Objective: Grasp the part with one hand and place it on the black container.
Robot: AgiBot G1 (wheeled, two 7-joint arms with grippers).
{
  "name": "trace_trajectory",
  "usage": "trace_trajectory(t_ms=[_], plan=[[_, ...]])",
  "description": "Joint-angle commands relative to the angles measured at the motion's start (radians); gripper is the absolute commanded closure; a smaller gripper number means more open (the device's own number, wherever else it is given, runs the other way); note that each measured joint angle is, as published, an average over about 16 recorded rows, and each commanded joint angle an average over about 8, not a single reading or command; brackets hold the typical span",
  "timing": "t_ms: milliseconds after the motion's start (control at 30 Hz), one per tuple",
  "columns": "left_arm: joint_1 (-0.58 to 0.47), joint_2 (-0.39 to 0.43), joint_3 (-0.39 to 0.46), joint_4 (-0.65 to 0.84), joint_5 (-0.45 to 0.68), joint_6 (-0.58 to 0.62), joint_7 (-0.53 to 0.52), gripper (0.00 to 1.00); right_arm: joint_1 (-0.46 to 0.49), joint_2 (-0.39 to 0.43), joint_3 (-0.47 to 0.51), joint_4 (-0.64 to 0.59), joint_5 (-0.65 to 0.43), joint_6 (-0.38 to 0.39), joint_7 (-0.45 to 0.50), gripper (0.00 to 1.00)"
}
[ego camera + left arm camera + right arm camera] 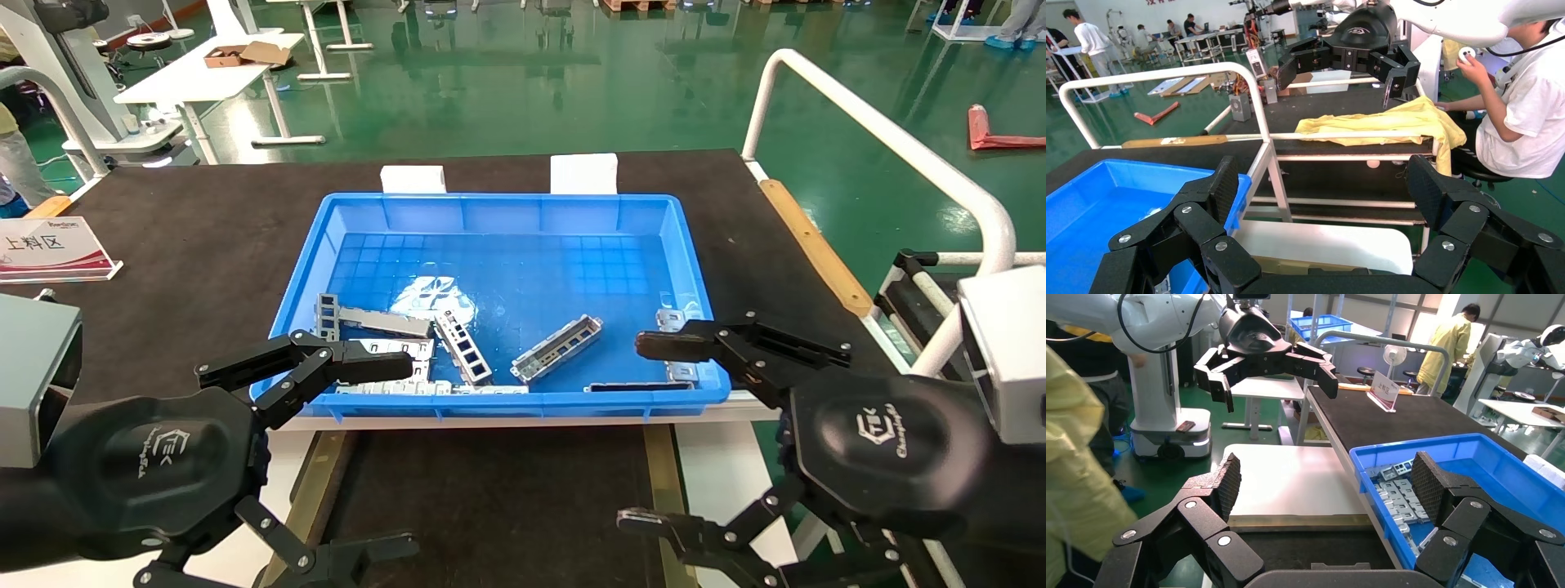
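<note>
Head view, entry one: task status, not begun as far as can be judged. Left gripper point(343, 457) wide open, empty, hovering just short of the near left corner of the blue bin point(695, 269). Right gripper point(654, 433) likewise wide open, empty, hovering at the bin's near right corner. Neither touches anything.

Entry two: the part point(557, 349). Slim silvery-grey metal channel, raised side walls, a row of rectangular openings along its floor. Lies flat on the bin floor, set on a slant, ahead of both grippers and roughly between them, somewhat nearer the right gripper's upper finger. Free on all sides (nothing rests on it), so it looks open to a grasp across its side walls.

Entry three: other metal pieces point(384, 322), several, grey and slotted, heaped ahead of the left gripper along the bin's near wall; a few more by the right gripper's upper finger.

Entry four: the black container point(507, 490). Shallow dark tray with brass-coloured side strips, below and between the two grippers, nearer the robot than the bin. No part lies on what shows of it.

Remaining: grasp, lift clear, carry back, set down on the tray.
</note>
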Motion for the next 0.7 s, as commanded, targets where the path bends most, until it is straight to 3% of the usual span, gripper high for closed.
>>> trace_trajectory(t_ms=[33, 700], plan=[[0.000, 0.000, 0.000, 0.000, 0.000, 0.000, 0.000, 0.00, 0.000, 0.000, 0.000, 0.000, 0.000, 0.000, 0.000, 0.00], [0.000, 0.000, 0.000, 0.000, 0.000, 0.000, 0.000, 0.00, 0.000, 0.000, 0.000, 0.000, 0.000, 0.000, 0.000, 0.00]])
